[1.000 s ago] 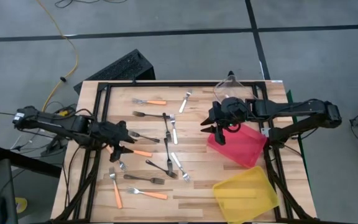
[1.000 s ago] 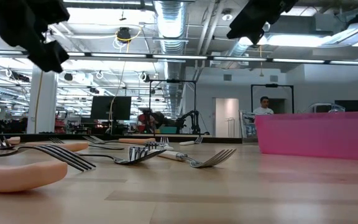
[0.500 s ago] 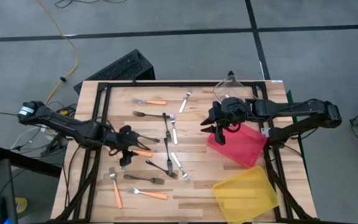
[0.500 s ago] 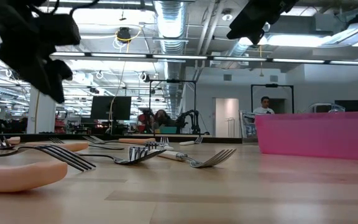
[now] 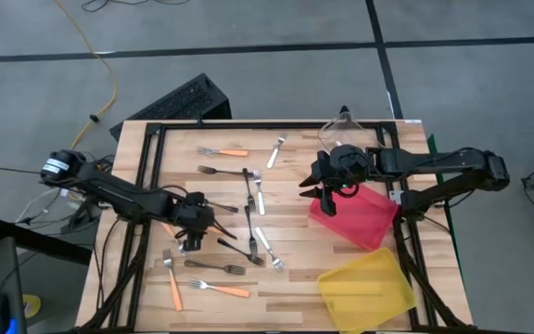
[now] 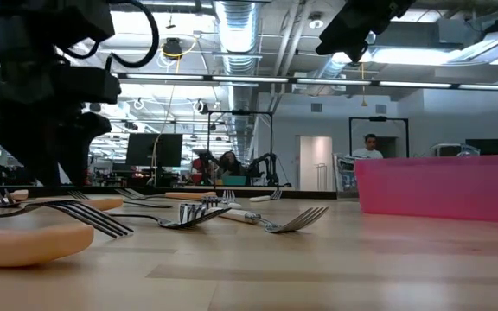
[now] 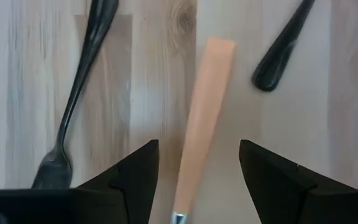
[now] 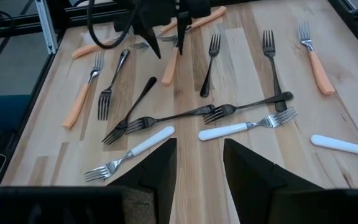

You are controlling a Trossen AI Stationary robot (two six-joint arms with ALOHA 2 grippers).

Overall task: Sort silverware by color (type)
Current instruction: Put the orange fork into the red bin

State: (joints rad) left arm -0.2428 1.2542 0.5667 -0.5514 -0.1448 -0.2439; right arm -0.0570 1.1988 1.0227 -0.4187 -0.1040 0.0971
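Sorting barely begun: forks lying loose mid-frame. Left gripper is hanging unclenched astride slim orange-handled metal fork; right gripper is waiting, empty, parted.

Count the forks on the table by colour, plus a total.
Orange-handled forks: 5 (one partly hidden behind the left arm)
Black forks: 6
White-handled forks: 3
Total: 14
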